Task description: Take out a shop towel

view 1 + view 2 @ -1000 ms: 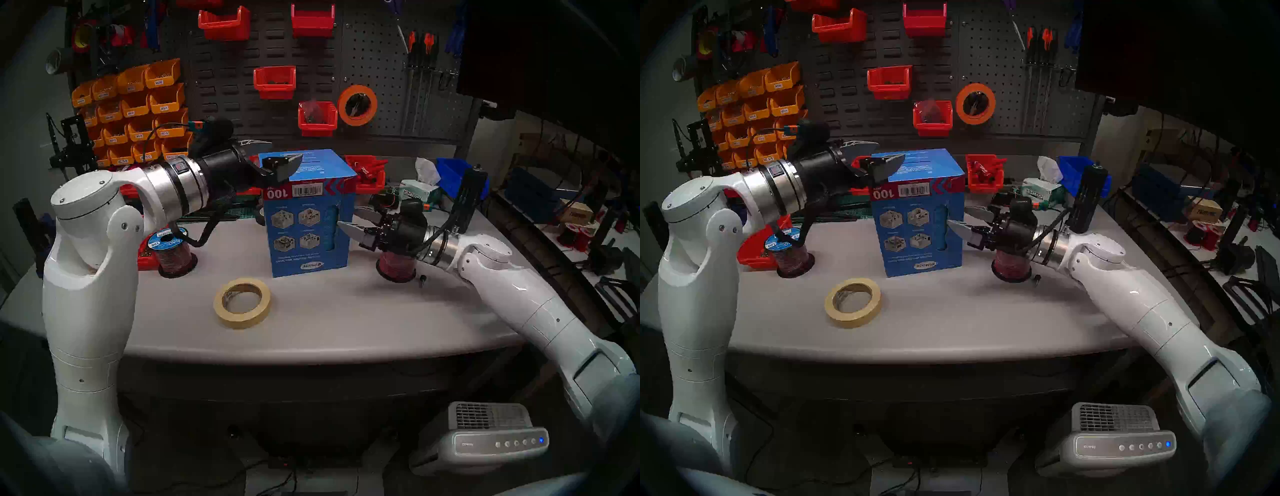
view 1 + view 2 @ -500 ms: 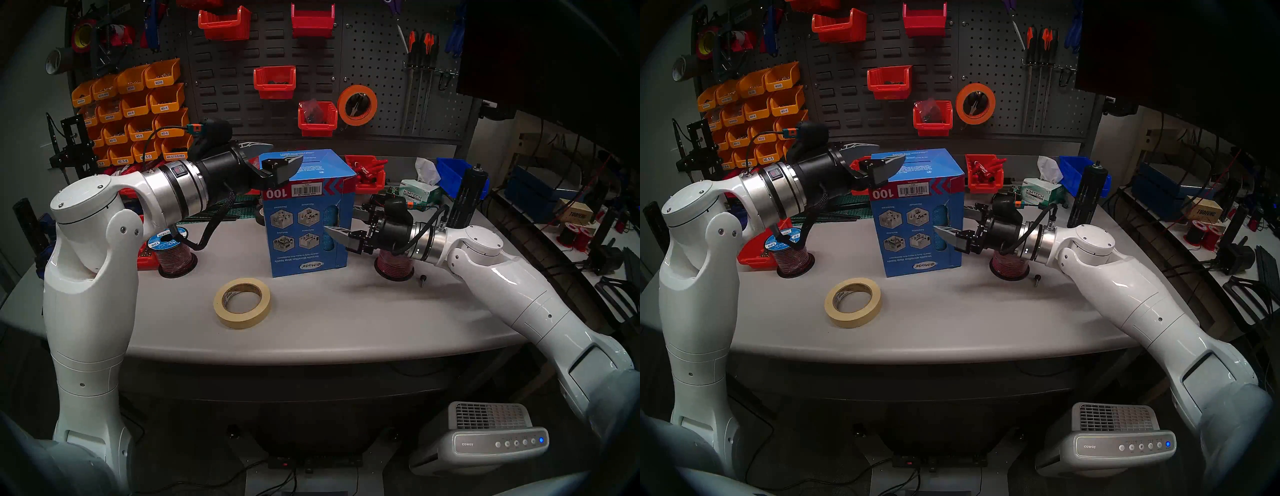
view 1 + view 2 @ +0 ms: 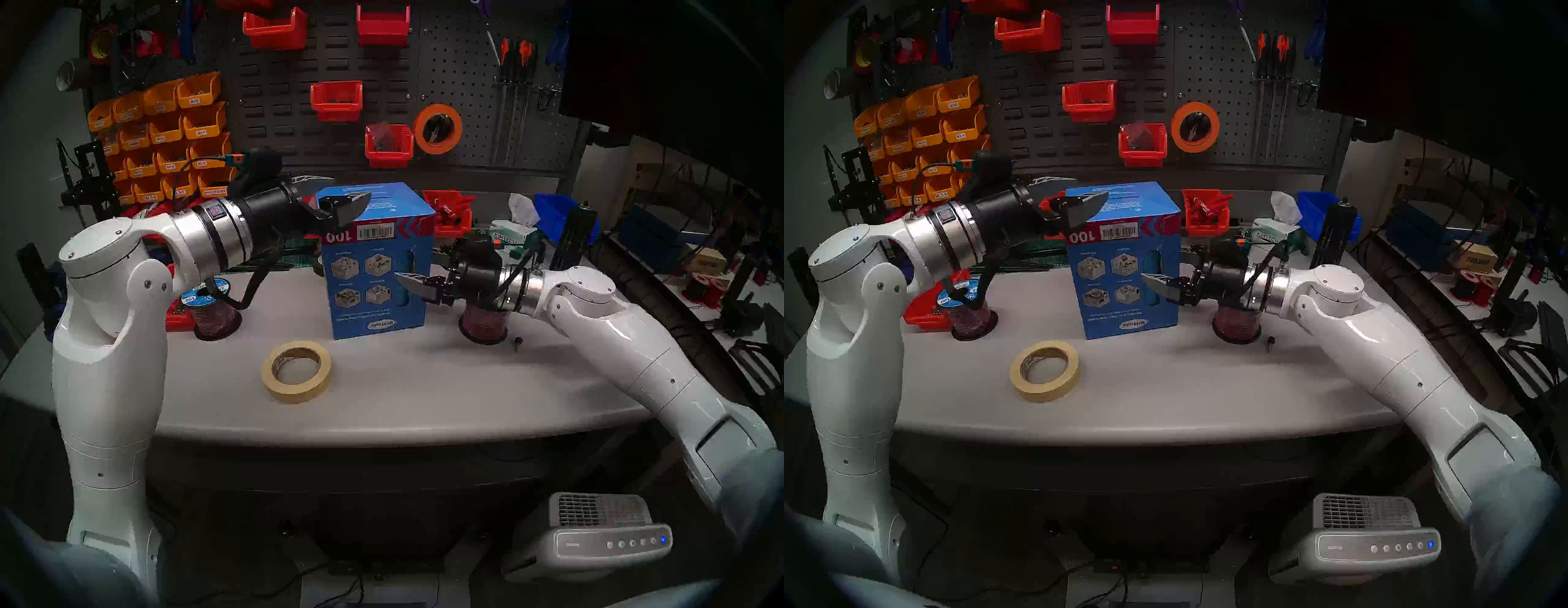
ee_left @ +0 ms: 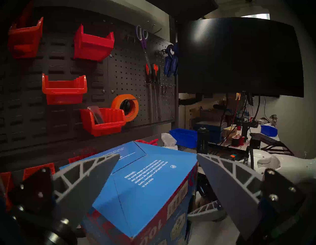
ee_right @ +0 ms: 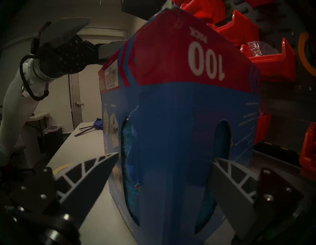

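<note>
Blue carton (image 3: 377,263) printed "100" stood upside down on grey table (image 3: 424,382), behind masking tape roll (image 3: 296,370). Bright blue shop towel (image 5: 130,164) showed through oval cut-outs in carton's side, inside box. Left end effector (image 4: 158,160) hovered level at carton's top corner, jaws spread wide, gripping nothing. Right end effector (image 5: 164,159) faced cut-out side, jaws wide apart astride carton's edge, empty; contact with towel could not be told.

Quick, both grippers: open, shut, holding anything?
Left gripper: open, empty, straddling the blue cardboard carton top.
Right gripper: open, empty, at its side.
</note>
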